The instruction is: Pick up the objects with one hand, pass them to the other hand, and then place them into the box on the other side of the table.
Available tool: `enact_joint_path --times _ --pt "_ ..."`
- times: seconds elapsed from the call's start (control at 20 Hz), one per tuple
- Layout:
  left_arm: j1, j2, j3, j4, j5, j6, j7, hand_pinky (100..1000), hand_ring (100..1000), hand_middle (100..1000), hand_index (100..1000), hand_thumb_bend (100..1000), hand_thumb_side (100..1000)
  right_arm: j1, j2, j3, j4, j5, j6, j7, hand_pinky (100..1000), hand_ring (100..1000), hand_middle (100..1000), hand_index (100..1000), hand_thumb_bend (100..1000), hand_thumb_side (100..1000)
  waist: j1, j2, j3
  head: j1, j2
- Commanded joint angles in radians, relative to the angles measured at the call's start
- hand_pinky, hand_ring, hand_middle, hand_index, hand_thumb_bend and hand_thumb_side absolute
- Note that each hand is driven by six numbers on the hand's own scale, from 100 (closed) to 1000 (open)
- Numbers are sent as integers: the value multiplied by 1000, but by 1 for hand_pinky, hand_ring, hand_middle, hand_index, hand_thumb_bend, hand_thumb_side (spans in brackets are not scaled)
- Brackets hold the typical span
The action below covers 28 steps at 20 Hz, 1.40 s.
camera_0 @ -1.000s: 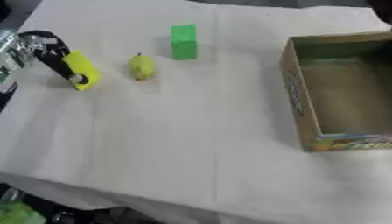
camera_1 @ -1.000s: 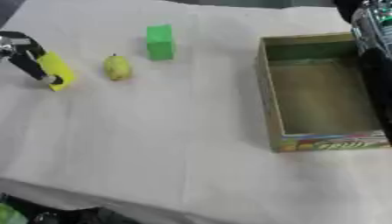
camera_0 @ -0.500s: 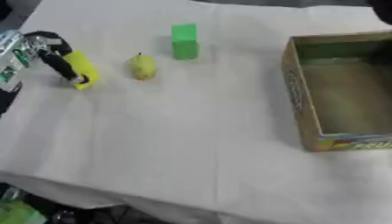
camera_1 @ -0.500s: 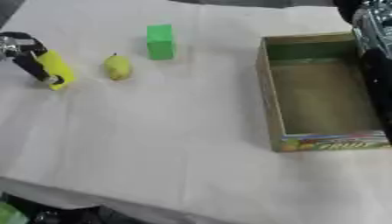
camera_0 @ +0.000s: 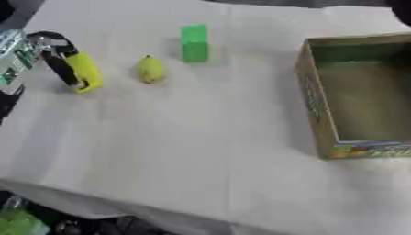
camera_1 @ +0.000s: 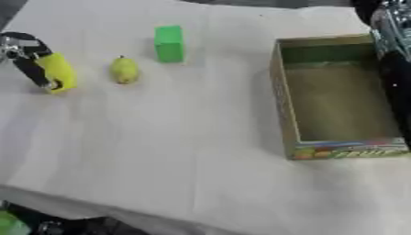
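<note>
Fingers of the left robot hand [camera_0: 50,57] curl round a yellow block [camera_0: 83,72] at the far left of the white-covered counter [camera_0: 185,151]. Just right of it lie a yellow-green pear [camera_0: 149,69] and a green block [camera_0: 193,42]. An open cardboard box [camera_1: 282,101] sits at the right. Beside it the right robot hand's [camera_1: 393,50] fingers cannot be told.

— What surface is seen beneath everything?
— A table [camera_0: 185,151] is shown, covered by a pale, off-white cloth [camera_1: 160,137] on which faint creases can be made out.

— Is anything seen beyond the table?
— A dark strip of floor [camera_0: 305,2] is glimpsed along the far edge. Below the near edge, a dark area [camera_0: 88,225] is visible, with a blurred green shape [camera_0: 16,224] at the lower left corner.

— How is the scene lit?
— Soft, even light is cast; only weak shadows are seen.
</note>
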State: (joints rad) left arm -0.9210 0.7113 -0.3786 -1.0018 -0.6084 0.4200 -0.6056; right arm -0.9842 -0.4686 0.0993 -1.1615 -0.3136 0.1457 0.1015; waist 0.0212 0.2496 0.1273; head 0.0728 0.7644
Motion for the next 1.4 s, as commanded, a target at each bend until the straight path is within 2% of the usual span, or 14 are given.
enact_joint_path --times 0.05,0.3,0.35,0.55,0.75,0.95,1.1,1.25,1.4 --pt "-3 59 21 -91 50 18 0 828 752 640 565 202 100 -15 -18 -2 -23 -8 -1 4 875 724 774 869 424 553 10 -4 3 2 6" --pt "25 78 57 -245 184 67 73 817 739 622 551 164 100 -18 -20 -2 -46 -23 1 3 875 725 775 869 422 549 9 -6 2 1 6" --pt "26 79 60 -267 207 70 89 800 723 595 535 100 100 -20 -21 -3 -50 -25 1 2 875 726 776 870 415 541 9 -7 2 1 6" --pt "59 85 98 -424 419 -11 255 785 700 565 520 100 100 -38 -39 -8 -96 -42 -1 -12 874 726 776 870 408 533 3 -8 1 -11 6" --pt "85 89 96 -516 529 -37 345 770 681 548 511 100 100 -43 -50 -10 -135 -58 9 -23 874 726 776 870 400 532 0 -9 -2 -26 6" --pt "102 73 91 -609 533 -50 391 757 666 536 508 100 100 -50 -58 -4 -165 -56 25 -29 873 726 776 869 401 526 -3 -9 -4 -38 6" --pt "115 27 87 -664 505 -60 424 748 658 531 507 100 100 -66 -61 6 -189 -31 39 -32 873 727 777 869 406 516 -7 -11 -7 -40 6" --pt "131 -36 80 -688 461 -71 458 744 650 523 507 100 100 -89 -62 29 -212 29 48 -25 871 731 779 870 420 508 -14 -13 -13 -38 6" --pt "145 -102 74 -694 415 -89 483 745 649 523 508 100 100 -115 -51 60 -229 127 61 7 870 738 789 874 439 510 -18 -15 -17 -36 6"
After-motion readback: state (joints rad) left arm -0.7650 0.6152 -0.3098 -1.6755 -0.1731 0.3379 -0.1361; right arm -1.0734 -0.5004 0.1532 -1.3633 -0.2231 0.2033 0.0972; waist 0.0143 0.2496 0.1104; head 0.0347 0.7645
